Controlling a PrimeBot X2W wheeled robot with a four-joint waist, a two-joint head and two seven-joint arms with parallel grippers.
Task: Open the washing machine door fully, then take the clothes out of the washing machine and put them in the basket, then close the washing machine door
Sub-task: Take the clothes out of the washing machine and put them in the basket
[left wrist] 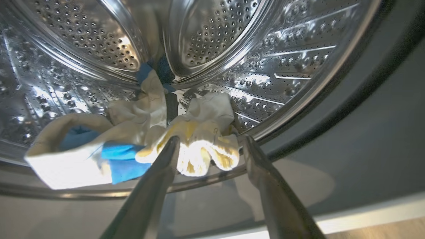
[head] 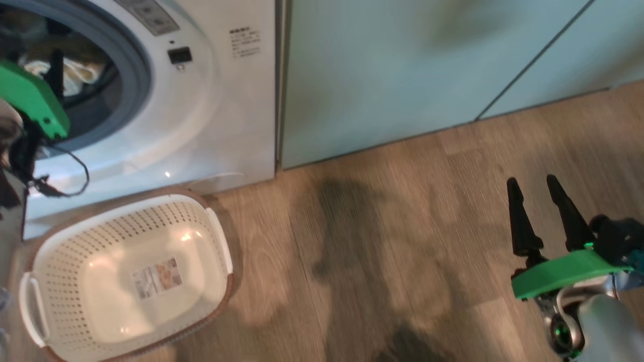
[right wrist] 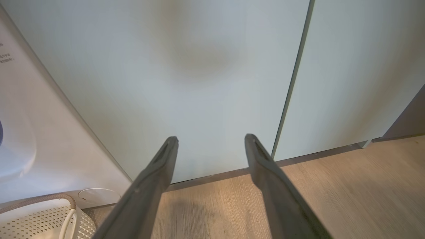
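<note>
The left gripper (left wrist: 211,139) is held open and empty at the mouth of the washing machine (head: 211,125), the clothes (left wrist: 202,132) heaped at the front lip of the drum (left wrist: 215,33) just ahead of its fingers. If only a fold is caught, a garment could be dragged over the lip and dropped on the floor (head: 382,241) short of the basket (head: 60,266), which is set just before the machine's front. Little room is offered beside the grey rubber ring (head: 133,65), more above the heap; the right gripper (head: 532,180), also spread and empty, is held well apart over the floor.
</note>
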